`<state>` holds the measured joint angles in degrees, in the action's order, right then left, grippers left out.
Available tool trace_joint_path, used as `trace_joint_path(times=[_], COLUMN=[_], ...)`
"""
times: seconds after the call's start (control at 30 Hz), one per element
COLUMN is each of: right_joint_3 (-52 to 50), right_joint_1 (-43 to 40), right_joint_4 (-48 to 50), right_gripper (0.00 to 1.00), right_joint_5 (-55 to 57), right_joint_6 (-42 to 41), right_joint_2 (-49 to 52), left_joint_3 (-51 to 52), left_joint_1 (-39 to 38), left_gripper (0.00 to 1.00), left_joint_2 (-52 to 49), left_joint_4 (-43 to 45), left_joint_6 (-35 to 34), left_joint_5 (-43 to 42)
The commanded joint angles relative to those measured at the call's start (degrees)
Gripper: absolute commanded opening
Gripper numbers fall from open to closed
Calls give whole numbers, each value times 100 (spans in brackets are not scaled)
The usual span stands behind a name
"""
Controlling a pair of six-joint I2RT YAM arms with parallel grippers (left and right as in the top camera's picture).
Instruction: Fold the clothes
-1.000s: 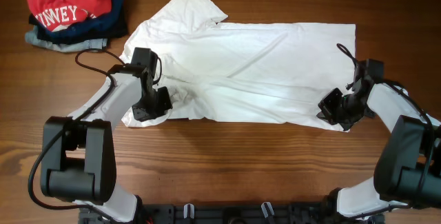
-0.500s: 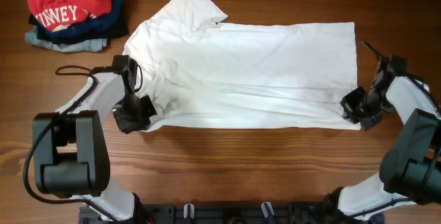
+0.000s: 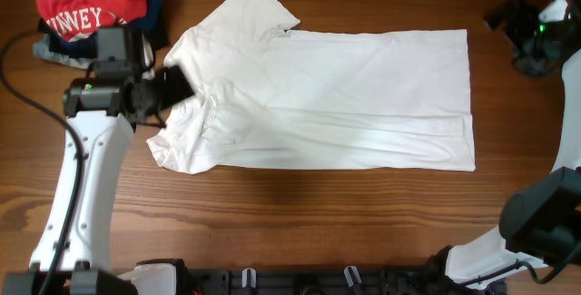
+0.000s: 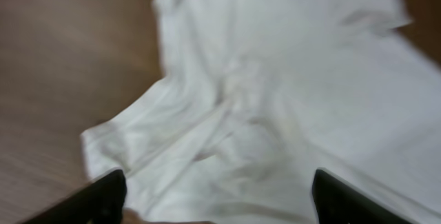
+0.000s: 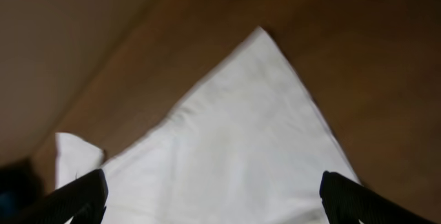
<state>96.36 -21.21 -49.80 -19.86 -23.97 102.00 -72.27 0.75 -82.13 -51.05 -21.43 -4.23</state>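
Wooden table [image 3: 300,213], white T-shirt [image 3: 345,95] spread flat, garment stack [image 3: 86,4] nearby

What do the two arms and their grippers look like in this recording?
The left arm and right arm have smooth white link shells joined by bulky black joints. A thin black cable trails from the left arm. A small green light glows near the right wrist. The left gripper and right gripper are black, with dark blocky fingers.
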Motion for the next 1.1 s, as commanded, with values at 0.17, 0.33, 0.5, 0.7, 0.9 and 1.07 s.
trace_joint_path(times=[0.17, 0.33, 0.5, 0.7, 0.9, 1.07], right_joint_3=[83, 81, 81, 81, 81, 81], right_joint_1=[1311, 1419, 1427, 1429, 1429, 1429], right_joint_4=[1016, 723, 348, 192, -70, -70], right_gripper=[100, 100, 100, 100, 99, 99], right_joint_5=[1495, 1425, 1086, 702, 518, 516], right_joint_6=[796, 898, 922, 916, 1049, 1032], right_joint_2=[216, 623, 1193, 1272, 1272, 1272], left_joint_3=[-1333, -1414, -2188, -2645, -2643, -2643], left_joint_1=[-1143, -1641, -2435, -2496, -2461, -2345], left_gripper=[99, 100, 99, 96, 86, 83], left_joint_2=[-1668, -3261, -4365, -4975, -5313, -5453], left_joint_4=[1744, 3781, 4028, 4074, 4664, 4603], left_joint_6=[621, 1432, 2559, 2649, 2721, 2704], left_joint_5=[-321, -232, 1488, 1547, 1744, 1735])
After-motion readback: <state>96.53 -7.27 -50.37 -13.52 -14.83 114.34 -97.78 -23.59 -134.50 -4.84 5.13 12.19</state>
